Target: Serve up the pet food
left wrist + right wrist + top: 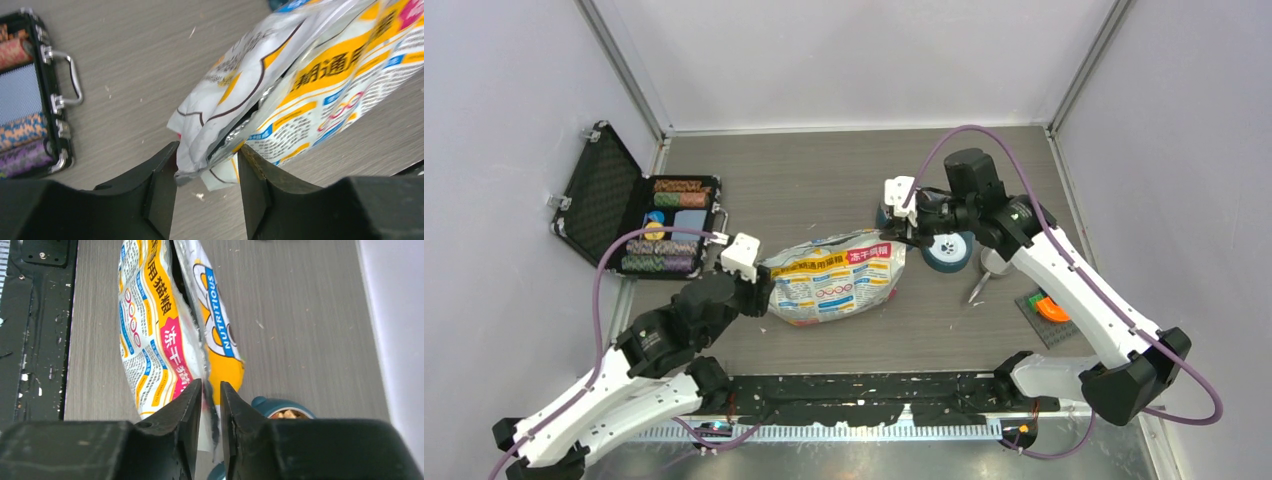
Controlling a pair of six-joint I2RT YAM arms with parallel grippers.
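Held upright over the middle of the grey table (824, 170), the pet-food bag (834, 280) is gripped at both ends; the left gripper (762, 290) has its two black fingers (160, 185) set moderately apart around the bag's crumpled near-left corner, the foil edge filling the gap and touching both inner faces; the right gripper (902, 233) is at the opposite, far-right end, its jaws drawn narrow with only a thin flap of the bag pinched between them. Seen from the right wrist, a dark slit parts the bag's two printed panels and runs away from the fingers; what lies inside it cannot be made out. The pet food (288, 414) that does show is a small patch of tan-brown kibble inside a teal bowl (270, 405) just beside the right gripper, on the side towards the back wall; a blue-rimmed bowl (949, 250) sits just right of that gripper, and a metal scoop (987, 268) lies beside it, handle pointing towards the near edge. An open black case (649, 225) of poker chips rests at the table's left side, apart from the bag; a dark mat (1049, 333) bearing an orange piece (1052, 310) lies at the right, near the right arm.
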